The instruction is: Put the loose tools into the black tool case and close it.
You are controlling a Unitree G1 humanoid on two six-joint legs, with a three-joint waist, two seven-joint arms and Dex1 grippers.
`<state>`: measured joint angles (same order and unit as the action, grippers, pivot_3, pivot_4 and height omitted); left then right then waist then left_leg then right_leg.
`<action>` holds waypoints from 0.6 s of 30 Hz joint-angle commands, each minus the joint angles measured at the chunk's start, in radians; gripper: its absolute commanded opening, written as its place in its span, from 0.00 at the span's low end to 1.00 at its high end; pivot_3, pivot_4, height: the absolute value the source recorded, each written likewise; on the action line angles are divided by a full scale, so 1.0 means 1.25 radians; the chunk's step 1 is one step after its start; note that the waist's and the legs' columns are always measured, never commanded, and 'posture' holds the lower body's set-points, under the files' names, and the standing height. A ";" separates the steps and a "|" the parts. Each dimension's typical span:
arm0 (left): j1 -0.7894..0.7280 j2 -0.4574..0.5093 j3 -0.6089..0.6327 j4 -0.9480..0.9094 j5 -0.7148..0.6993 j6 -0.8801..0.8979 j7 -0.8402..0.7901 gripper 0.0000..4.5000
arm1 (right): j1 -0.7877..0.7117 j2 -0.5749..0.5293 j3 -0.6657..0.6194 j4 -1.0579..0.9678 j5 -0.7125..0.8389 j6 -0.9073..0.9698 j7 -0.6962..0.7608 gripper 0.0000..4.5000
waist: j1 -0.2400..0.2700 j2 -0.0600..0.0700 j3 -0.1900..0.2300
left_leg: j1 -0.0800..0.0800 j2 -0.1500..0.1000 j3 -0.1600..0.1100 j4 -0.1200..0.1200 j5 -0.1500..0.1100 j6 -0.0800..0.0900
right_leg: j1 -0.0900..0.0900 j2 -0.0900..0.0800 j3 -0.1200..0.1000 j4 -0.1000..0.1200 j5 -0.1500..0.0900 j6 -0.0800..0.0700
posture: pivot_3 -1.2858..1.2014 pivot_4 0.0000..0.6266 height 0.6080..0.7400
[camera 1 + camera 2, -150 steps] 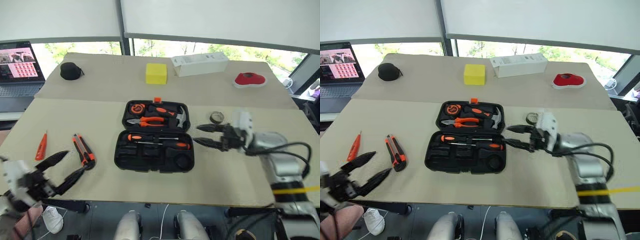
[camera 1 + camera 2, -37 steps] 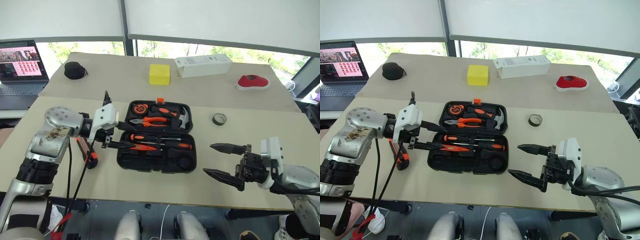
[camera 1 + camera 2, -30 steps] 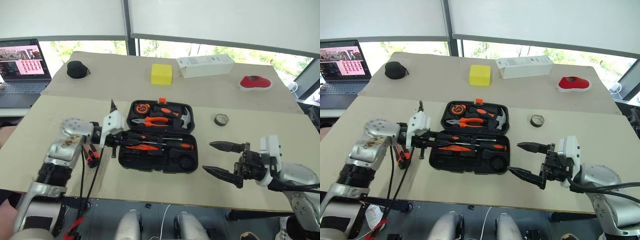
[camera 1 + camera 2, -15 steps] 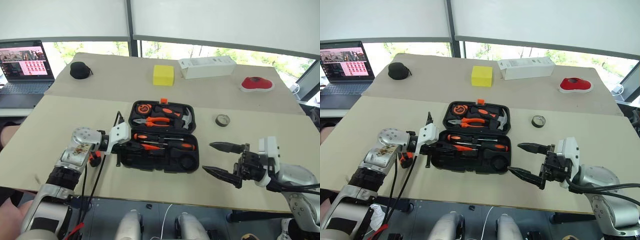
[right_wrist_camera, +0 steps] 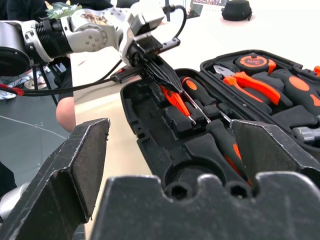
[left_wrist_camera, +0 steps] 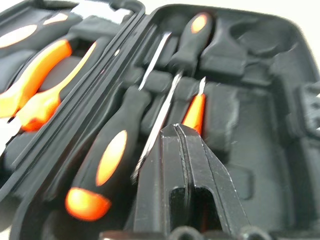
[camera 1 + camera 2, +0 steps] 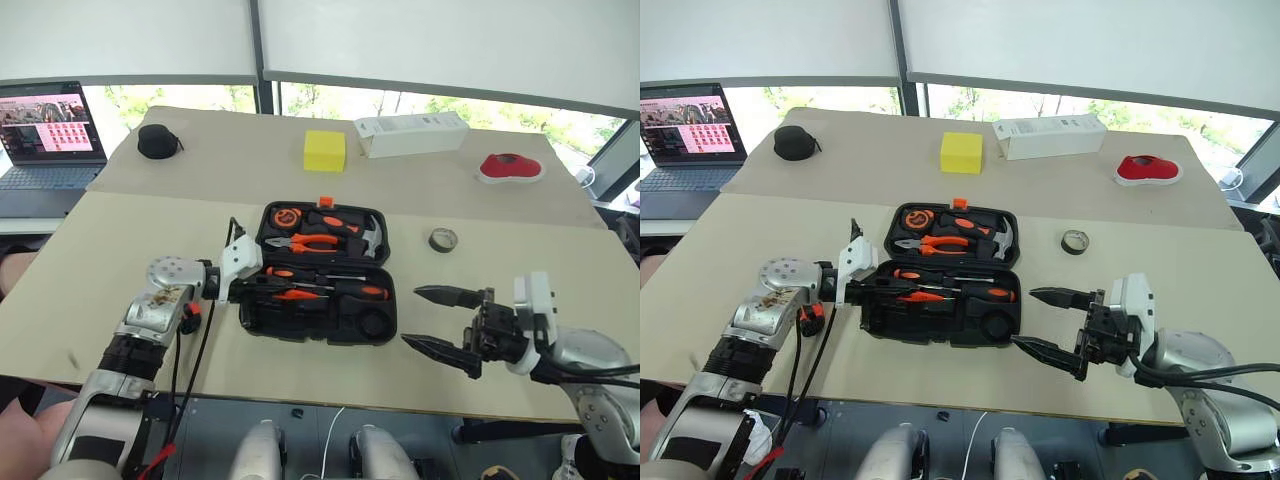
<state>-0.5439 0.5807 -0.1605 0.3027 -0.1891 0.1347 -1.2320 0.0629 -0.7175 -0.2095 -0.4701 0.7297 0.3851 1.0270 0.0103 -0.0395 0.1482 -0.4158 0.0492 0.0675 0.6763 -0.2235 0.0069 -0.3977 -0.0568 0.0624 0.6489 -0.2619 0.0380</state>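
1. The left gripper [image 7: 902,290], fingers pressed together on the small all-orange screwdriver [image 5: 176,100], reaches into the open rounded black plastic tool case [image 7: 250,315]; it should seat the screwdriver in its moulded slot before letting go.
2. The right gripper [image 7: 437,319] hangs spread wide and empty just right of the case, with the small dark tape roll [image 7: 442,239] farther back on the table.

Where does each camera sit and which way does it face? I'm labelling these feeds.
Left and right eye: on the head, looking down over the table at the open tool case, both arms in view.
Left wrist: along the shut left claw, holding the small orange screwdriver inside the case.
Right wrist: between the open right claw, toward the case and left arm.
All share the case.
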 commanded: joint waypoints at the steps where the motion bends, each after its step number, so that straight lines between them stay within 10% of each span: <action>1: 0.001 0.005 -0.026 0.010 0.029 -0.036 -0.014 0.01 | -0.005 -0.004 -0.006 -0.025 0.017 0.009 -0.004 1.00 | 0.000 0.000 0.000 | 0.000 0.000 0.000 0.000 0.000 0.000 | 0.000 0.000 0.000 0.000 0.000 0.000 | 0.52 0.24 1.00; 18: 0.069 0.021 0.036 -0.068 -0.040 0.016 0.002 0.01 | -0.036 0.008 -0.001 0.019 -0.023 -0.042 0.008 1.00 | -0.006 0.001 -0.001 | 0.006 0.001 0.000 -0.001 0.000 0.000 | 0.005 0.000 0.000 -0.001 0.000 0.000 | 0.52 0.24 1.00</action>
<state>-0.4933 0.5832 -0.1668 0.2537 -0.1943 0.1421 -1.2143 0.0357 -0.7144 -0.1967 -0.4633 0.7244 0.3936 1.0159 0.0028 -0.0379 0.1471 -0.4085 0.0501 0.0675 0.6750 -0.2238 0.0072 -0.3910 -0.0568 0.0626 0.6481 -0.2622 0.0377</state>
